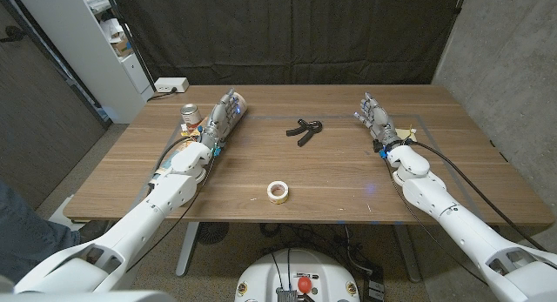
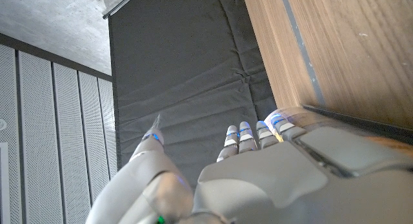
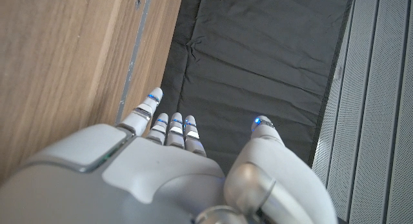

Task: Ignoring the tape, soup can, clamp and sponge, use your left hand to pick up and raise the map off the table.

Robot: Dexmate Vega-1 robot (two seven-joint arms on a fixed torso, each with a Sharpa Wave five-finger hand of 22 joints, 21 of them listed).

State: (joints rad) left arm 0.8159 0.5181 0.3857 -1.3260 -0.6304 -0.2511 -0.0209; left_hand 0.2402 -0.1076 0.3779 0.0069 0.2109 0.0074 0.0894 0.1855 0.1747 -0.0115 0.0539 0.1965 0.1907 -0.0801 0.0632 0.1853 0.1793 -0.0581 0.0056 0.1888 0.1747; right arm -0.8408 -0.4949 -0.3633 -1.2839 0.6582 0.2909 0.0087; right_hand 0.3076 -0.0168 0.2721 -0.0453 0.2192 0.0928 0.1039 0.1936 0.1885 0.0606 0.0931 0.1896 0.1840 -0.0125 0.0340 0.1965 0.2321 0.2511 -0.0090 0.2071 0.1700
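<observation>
Head view takes in the wooden table (image 1: 348, 176), with both arms reaching across it from the near corners. The left hand (image 1: 219, 121) is stretched out toward the far left part of the tabletop. In the left wrist view its fingers (image 2: 248, 135) are straight with the thumb held apart, and nothing shows between them, so I judge it open and empty. The right hand (image 1: 374, 117) is spread the same way over the far right side and holds nothing.

The map (image 1: 238, 101) looks like a pale, folded or rolled piece. It lies under and along the left hand, from the wrist to the fingertips. Its long axis appears to run roughly in line with the left forearm. The left hand is far nearer to it than the right, which is well apart at three o'clock.

The soup can (image 1: 190, 113) stands just beside the left hand at nine o'clock, close enough to be knocked. The clamp (image 1: 305, 130) lies at four o'clock from the map. The tape (image 1: 278, 191) sits well apart toward the near edge.
</observation>
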